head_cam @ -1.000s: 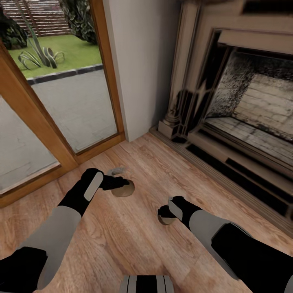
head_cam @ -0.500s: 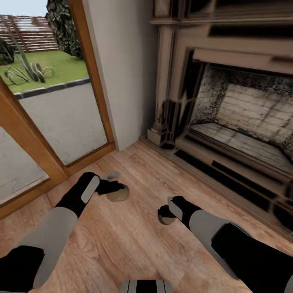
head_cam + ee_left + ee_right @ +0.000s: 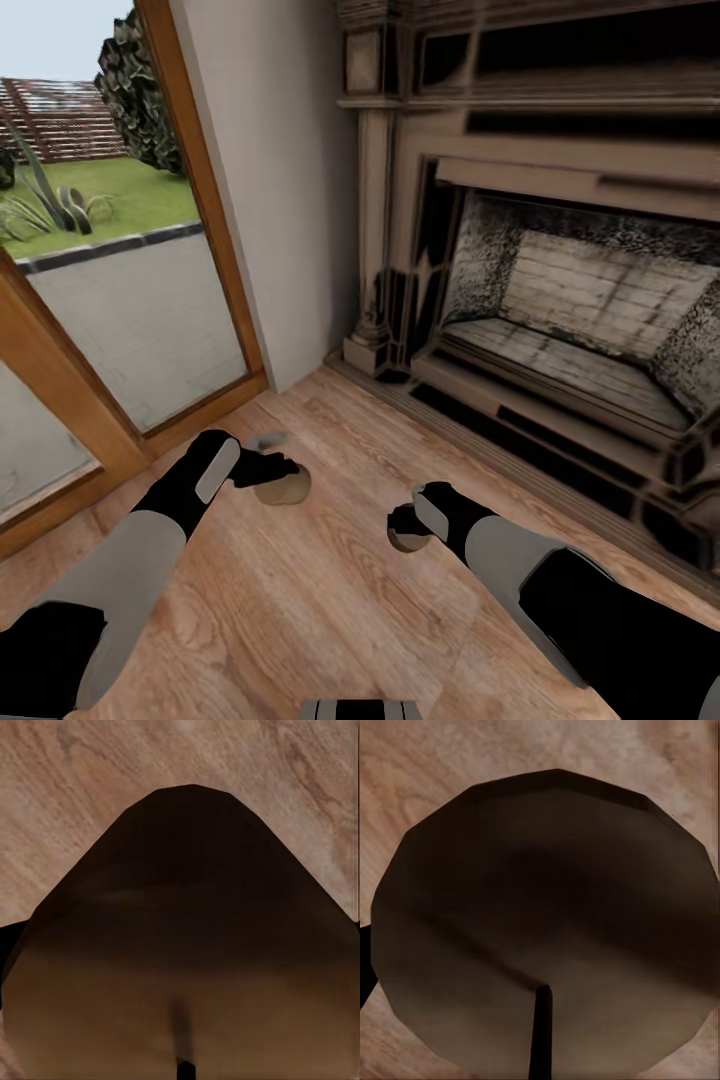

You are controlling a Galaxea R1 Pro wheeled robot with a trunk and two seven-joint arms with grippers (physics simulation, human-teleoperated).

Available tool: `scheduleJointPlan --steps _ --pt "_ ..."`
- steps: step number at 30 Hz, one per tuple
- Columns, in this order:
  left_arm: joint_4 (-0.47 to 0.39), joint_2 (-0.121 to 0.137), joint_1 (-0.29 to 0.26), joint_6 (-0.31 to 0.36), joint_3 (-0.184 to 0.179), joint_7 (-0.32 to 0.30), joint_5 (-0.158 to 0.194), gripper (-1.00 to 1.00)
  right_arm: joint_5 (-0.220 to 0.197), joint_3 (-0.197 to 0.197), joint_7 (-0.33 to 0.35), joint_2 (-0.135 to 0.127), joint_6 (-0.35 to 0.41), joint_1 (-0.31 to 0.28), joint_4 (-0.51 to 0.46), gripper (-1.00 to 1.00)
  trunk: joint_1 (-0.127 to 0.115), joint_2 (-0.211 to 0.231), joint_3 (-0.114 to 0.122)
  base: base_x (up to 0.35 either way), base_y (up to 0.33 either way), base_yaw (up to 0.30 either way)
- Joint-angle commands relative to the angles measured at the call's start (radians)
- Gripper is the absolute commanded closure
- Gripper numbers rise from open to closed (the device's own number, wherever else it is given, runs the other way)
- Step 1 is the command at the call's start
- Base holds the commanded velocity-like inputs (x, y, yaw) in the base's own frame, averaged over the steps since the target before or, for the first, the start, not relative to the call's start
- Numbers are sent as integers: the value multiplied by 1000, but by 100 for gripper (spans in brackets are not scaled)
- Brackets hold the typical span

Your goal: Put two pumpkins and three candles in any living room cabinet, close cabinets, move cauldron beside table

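The robot is facing a corner of a room, with both arms reaching forward and down over a wooden plank floor point(image 3: 300, 590). The left gripper point(image 3: 268, 472) is gripping 1 squat tan candle point(image 3: 280, 487) above the floor, its black fingers closing around the candle's sides. In the left wrist view this candle point(image 3: 180, 960) is sitting tight against the camera, its short dark wick showing. The right gripper point(image 3: 405, 525) is gripping a 2nd candle point(image 3: 408, 541), which is peeking out beneath the black fingers. In the right wrist view, that candle point(image 3: 544, 922) is appearing as a dark round face with a thin black wick. A stone fireplace point(image 3: 560, 300) with a brick-lined firebox is standing ahead and to the right. A glass door with a wooden frame point(image 3: 205, 220) is showing a lawn and paving to the left, with a grey wall point(image 3: 285, 190) between the door and the fireplace.
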Motion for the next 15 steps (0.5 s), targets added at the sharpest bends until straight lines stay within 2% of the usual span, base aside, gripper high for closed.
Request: scheduleJointPlan --steps 1,8,15 --pt "0 1 0 2 -5 10 11 100 -11 7 -7 0 4 -1 -1 100 -1 0 3 0 0 -45" --pt "19 7 0 4 -6 10 11 100 -11 7 -7 0 4 0 -1 100 -4 2 32 0 0 -209" --pt "36 35 0 4 -5 10 11 100 -11 5 -8 0 4 0 -1 100 -7 3 63 0 0 -278"
